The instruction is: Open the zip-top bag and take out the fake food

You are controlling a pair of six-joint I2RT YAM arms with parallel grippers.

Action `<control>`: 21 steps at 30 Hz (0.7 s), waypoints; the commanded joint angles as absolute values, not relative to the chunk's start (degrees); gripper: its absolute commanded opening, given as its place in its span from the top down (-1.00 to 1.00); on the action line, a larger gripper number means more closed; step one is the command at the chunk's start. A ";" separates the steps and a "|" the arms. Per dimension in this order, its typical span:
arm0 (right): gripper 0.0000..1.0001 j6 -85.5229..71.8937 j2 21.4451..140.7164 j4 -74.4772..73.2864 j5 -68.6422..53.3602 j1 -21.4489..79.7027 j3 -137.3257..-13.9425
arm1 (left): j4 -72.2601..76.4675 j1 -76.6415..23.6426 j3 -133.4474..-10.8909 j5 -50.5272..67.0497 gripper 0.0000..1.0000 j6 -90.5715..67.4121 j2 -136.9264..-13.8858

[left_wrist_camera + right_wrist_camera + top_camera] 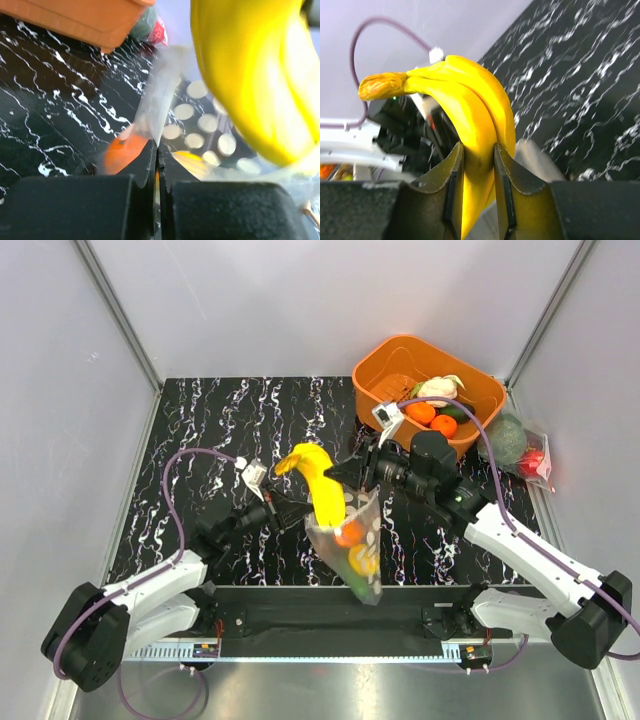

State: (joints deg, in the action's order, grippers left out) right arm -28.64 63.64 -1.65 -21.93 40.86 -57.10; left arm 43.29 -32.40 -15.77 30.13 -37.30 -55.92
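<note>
We see the left hand [298, 508] closed tight, its fingertips [150, 155] pinching one edge of the zip-top bag [362, 540]. The right hand [340, 472] is clamped narrowly around a yellow banana bunch [470, 100], which stands above the bag mouth, just beside the left hand. The dotted bag hangs between and below the two hands, and through its film we see an orange fruit [349, 533] and a yellow piece [363, 560]. The desk [220, 420] under both hands is black with white marble veining. Pale grey walls [300, 300] enclose it on three sides. Beyond the right hand stands an orange basket [372, 375]. An undotted clear bag [515, 445] lies outboard of that hand.
</note>
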 commanded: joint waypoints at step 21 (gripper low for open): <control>1.00 -15.83 73.73 -13.97 3.25 27.00 -78.65 | 11.70 -33.31 -35.06 23.74 1.00 -24.70 -55.72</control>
State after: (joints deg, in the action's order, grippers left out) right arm -19.86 71.64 -8.95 0.01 30.92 -74.50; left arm 18.02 -33.12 -30.81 27.09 -27.40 -56.71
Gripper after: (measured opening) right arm 0.311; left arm 0.012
